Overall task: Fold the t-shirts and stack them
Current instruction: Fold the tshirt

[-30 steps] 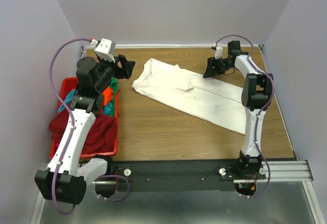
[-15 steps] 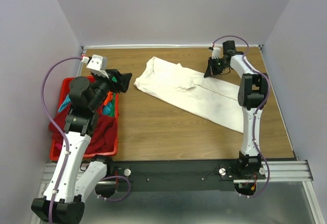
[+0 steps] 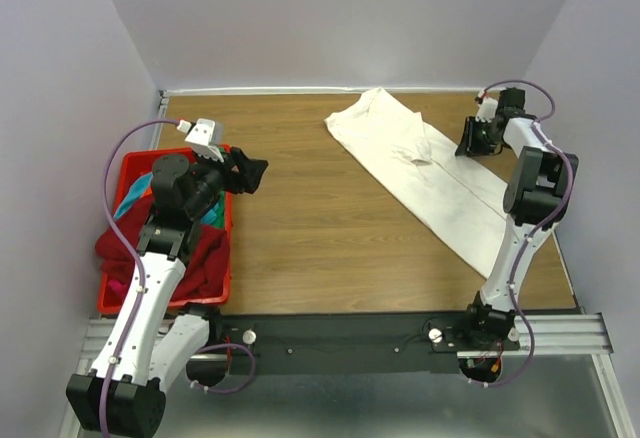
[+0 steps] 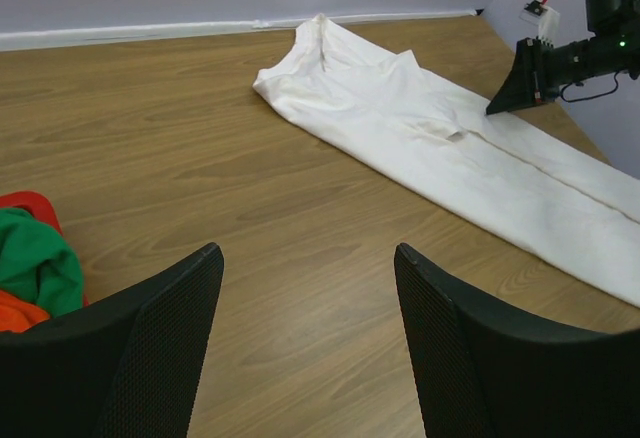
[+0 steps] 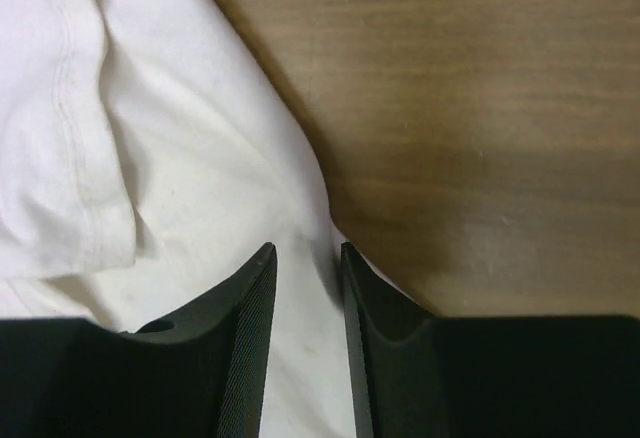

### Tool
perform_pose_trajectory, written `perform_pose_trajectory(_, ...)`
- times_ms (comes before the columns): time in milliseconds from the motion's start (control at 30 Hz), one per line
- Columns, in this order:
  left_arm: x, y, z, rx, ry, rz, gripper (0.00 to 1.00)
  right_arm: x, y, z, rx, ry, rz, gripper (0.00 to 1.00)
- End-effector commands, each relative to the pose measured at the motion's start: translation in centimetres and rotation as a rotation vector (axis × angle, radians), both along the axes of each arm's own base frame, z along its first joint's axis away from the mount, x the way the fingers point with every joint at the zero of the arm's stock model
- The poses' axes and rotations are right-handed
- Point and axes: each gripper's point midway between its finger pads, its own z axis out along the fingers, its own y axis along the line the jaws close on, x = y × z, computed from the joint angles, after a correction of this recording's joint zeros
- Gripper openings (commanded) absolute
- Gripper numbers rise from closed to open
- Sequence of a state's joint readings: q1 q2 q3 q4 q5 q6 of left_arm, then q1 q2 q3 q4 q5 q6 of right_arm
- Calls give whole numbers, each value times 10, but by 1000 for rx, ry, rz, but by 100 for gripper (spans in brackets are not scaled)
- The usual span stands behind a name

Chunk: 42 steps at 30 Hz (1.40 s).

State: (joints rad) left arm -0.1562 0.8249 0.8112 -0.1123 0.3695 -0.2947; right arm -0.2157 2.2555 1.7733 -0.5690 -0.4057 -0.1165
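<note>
The large white t-shirt (image 3: pixel 430 173) lies long and narrow, running diagonally from the back middle to the right edge of the table. My right gripper (image 3: pixel 468 140) hovers low over its right edge (image 5: pixel 150 158). The jaws (image 5: pixel 305 250) stand a narrow gap apart, with flat white cloth showing between them. My left gripper (image 3: pixel 250 173) hangs open and empty (image 4: pixel 308 250) over bare wood beside the basket. Dark red (image 3: pixel 195 258), green (image 4: pixel 35 263), orange (image 4: pixel 15 316) and teal (image 3: pixel 128 203) t-shirts are heaped in the basket.
A red plastic basket (image 3: pixel 165 303) sits at the table's left edge under my left arm. Purple walls close in the back and both sides. Bare wood (image 3: pixel 320 228) stretches between the basket and the white shirt.
The right gripper swung right toward the back right corner and dragged the white shirt with it; its jaws shut and have parted again. The left arm shifted slightly near the basket.
</note>
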Motion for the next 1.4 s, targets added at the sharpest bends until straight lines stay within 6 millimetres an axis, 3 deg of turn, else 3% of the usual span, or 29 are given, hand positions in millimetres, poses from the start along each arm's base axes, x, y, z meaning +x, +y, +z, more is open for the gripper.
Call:
perform_pose_trajectory(0,1,0,13,46,-47,-24,77,-13,-7,38,-160,-87,63,41)
perform_pose_trajectory(33,2,2,12,64,-46,-19,77,-14,-9,47,-187,-112,70,41)
perform_pose_trajectory(67,5,7,11,104,-43,2,77,-16,-16,72,-247,-165,75,47)
perform_pose_trajectory(100,7,10,13,120,-47,13,77,-23,-18,73,-275,-167,80,48)
perform_pose_trajectory(133,8,13,12,139,-47,27,77,-28,-19,95,-300,-213,90,51)
perform_pose_trajectory(200,9,21,8,180,-48,63,77,-38,-14,103,-327,-238,145,59)
perform_pose_trajectory(300,5,22,5,173,-69,65,79,-69,17,113,-322,-289,298,62)
perform_pose_trajectory(333,4,22,-5,172,-56,64,80,-81,29,110,-311,-287,354,62)
perform_pose_trajectory(367,3,22,-6,167,-62,70,82,-102,45,94,-287,-271,454,63)
perform_pose_trajectory(400,1,24,-6,168,-73,78,82,-115,66,106,-292,-314,521,65)
perform_pose_trajectory(433,1,26,-17,171,-52,87,84,-129,79,104,-272,-319,578,66)
perform_pose_trajectory(467,0,27,-17,167,-59,93,86,-150,91,91,-263,-291,632,70)
perform_pose_trajectory(500,-2,28,-15,162,-68,101,86,-161,110,91,-266,-307,702,70)
perform_pose_trajectory(533,-2,28,-15,159,-74,101,87,-171,120,101,-269,-342,730,73)
perform_pose_trajectory(567,-2,29,-14,162,-78,107,87,-187,128,91,-247,-324,761,75)
perform_pose_trajectory(600,-2,30,-14,161,-78,114,87,-196,141,91,-239,-329,798,78)
perform_pose_trajectory(733,-2,28,-18,160,-74,103,87,-229,162,100,-227,-384,866,93)
perform_pose_trajectory(800,-1,26,-19,158,-70,89,87,-238,165,98,-231,-395,896,100)
perform_pose_trajectory(933,1,21,-24,155,-55,68,87,-246,158,81,-273,-344,899,100)
perform_pose_trajectory(1133,5,22,-27,159,-45,70,87,-232,140,59,-399,-218,807,100)
perform_pose_trajectory(1367,4,21,-26,157,-51,68,87,-223,142,35,-564,-158,782,91)
